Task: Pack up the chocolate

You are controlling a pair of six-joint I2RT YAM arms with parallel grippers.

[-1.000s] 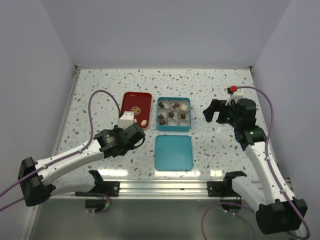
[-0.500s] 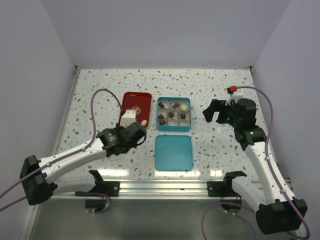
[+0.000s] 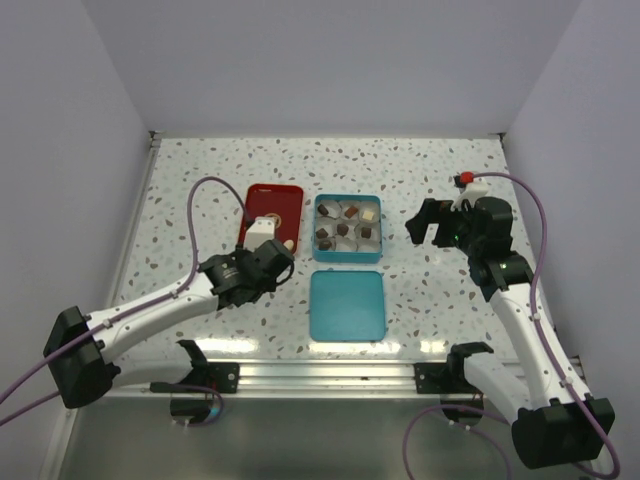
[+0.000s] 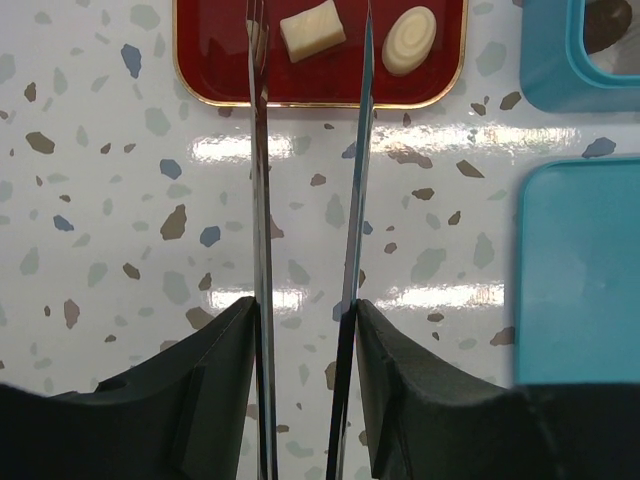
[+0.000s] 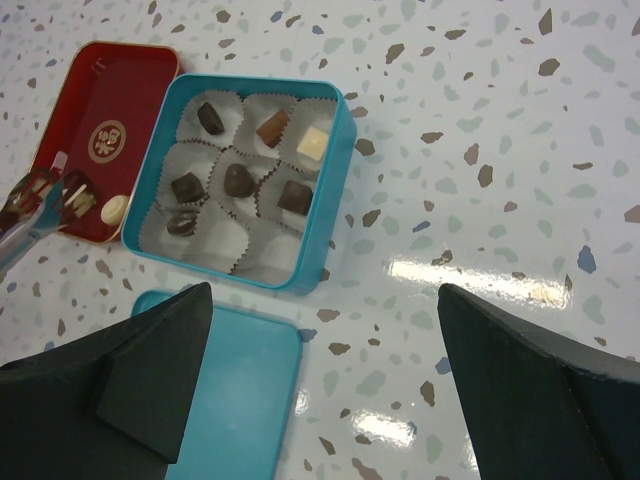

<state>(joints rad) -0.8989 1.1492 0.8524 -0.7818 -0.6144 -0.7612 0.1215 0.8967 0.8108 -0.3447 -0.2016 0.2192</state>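
The chief risk is a poor pinch. The left gripper [image 4: 310, 10] ends in long thin blades, and if they close off-centre or too high on the cream block [image 4: 312, 30], that small piece could twist, skid across the red tray [image 4: 215, 60] or slip free on the way to the teal tin [image 5: 340, 150]. The right blade also runs close to the oval piece [image 4: 410, 40], which a sideways drift could nudge (how high the tips ride above the tray floor cannot be told from these views). A loose release over the tin could land on a filled cup rather than in one of the two empty paper cups [image 5: 262, 250] in its near row. The left gripper stands partly open and holds nothing. Its blades straddle the cream block with a sliver of red on each side, so the block lies between the tips at the near end of the tray, and the oval piece sits just right of them. Seven chocolates [image 5: 238, 180] sit in the tin, right of the tray, and its lid [image 3: 347, 305] lies just near of it on the table [image 3: 200, 170]. The right gripper [image 3: 428, 222] hangs spread wide and empty, right of the tin.
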